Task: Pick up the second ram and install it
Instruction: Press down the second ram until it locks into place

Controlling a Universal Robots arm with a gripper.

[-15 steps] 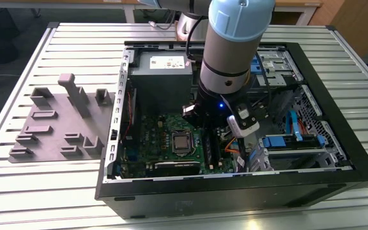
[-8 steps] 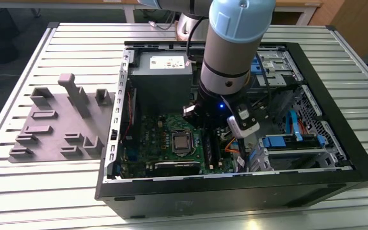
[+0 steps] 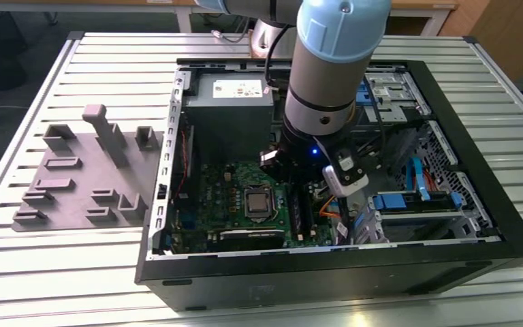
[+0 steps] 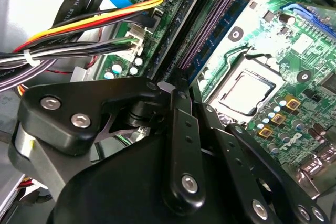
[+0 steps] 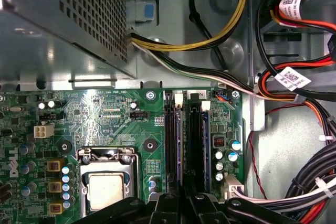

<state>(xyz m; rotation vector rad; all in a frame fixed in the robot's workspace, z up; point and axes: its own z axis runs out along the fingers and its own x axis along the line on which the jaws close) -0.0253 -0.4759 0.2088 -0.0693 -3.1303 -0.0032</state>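
Note:
My gripper (image 3: 291,184) is low inside the open computer case, over the black memory slots (image 5: 194,140) to the exterior view's right of the processor socket (image 3: 258,202). The second ram (image 5: 179,145) shows edge-on as a thin bluish strip standing in line with a slot. It runs straight in between my fingers, which are shut on it in both wrist views (image 5: 181,199) (image 4: 169,85). How deep it sits in the slot is hidden. A slot with purple contacts (image 4: 210,30) lies alongside. The green motherboard (image 3: 216,187) lies beneath.
The grey holder tray (image 3: 80,177) with raised blocks lies on the slatted table at the exterior view's left. The power supply box (image 3: 229,102) sits at the case's far end. Cable bundles (image 5: 294,82) and drive bays (image 3: 416,201) crowd the side beyond the slots.

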